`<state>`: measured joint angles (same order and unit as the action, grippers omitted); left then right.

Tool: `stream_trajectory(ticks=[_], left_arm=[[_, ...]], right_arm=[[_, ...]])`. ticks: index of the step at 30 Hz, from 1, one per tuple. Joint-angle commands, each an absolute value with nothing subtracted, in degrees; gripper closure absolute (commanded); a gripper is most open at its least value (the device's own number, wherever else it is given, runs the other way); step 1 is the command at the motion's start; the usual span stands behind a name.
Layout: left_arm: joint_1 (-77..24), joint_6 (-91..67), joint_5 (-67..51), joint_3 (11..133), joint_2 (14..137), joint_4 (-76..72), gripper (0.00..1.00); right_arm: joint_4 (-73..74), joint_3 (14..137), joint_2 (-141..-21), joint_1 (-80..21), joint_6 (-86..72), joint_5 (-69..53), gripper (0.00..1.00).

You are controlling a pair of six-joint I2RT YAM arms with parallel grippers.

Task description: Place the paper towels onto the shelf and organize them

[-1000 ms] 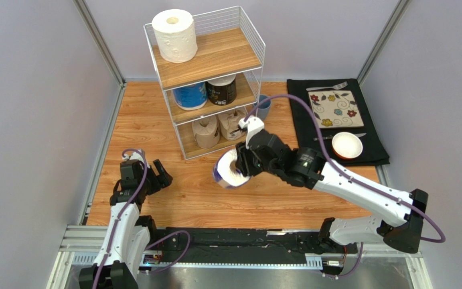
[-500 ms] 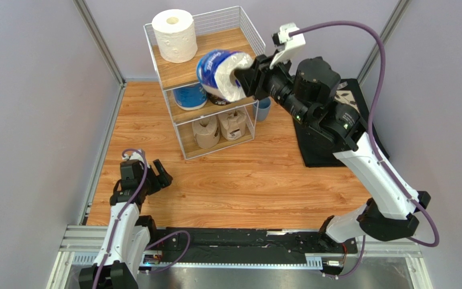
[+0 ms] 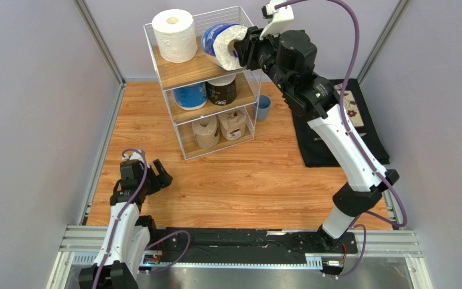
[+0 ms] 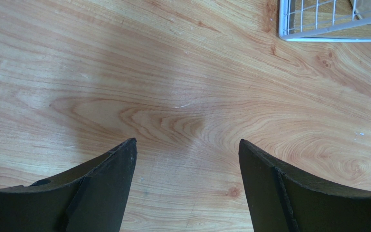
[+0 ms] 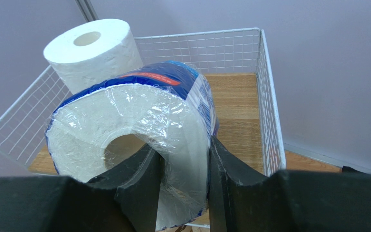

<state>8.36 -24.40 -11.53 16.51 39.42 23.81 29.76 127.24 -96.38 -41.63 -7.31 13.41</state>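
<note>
- Enclosure with plain grey walls; wooden worktop (image 3: 245, 180) with both arms mounted at its near edge.
- Shelf (image 3: 248, 27): white wire frame, three wooden tiers, standing at the far side of the worktop, directly ahead of and below the right end effector (image 5: 180, 147).
- Right end effector: raised to the top tier and clenched on a blue-wrapped roll (image 3: 220, 42). One finger sits in the roll's core and the other presses the outside of its wall.
- The held roll lies on its side, inside the wire rim at the right part of the top tier. Contact with the board cannot be confirmed, as the underside is hidden.
- White roll (image 3: 175, 35): upright on the same tier, beyond the end effector and to its left in the wrist view, close beside the held roll.
- Middle tier, below the right end effector: second blue roll (image 3: 190, 95) and dark roll (image 3: 222, 90), side by side.
- Bottom tier: two brown rolls (image 3: 205, 131), side by side.
- Blue cup (image 3: 263, 107): on the worktop, just beside the shelf's right side, under the right arm.
- Black mat (image 3: 318, 150): on the worktop beneath the right arm's forearm.
- Left end effector (image 4: 186, 145): released, jaws apart, nothing between them, low over bare wood. The shelf's near bottom corner lies ahead of it and to its right, well apart.
</note>
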Motion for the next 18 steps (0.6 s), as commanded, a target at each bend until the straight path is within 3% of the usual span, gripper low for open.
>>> stream_trajectory(ticks=[1, 18], left_arm=[[8.7, -24.8, -11.6, 16.3, 38.8, 22.9, 0.14], [8.7, -24.9, -11.9, 16.2, 38.6, 22.8, 0.14]], right_arm=[[25.4, 131.6, -96.4, -40.7, -8.5, 11.3, 0.78], [25.0, 129.3, -94.0, -40.7, -8.4, 13.4, 0.77]])
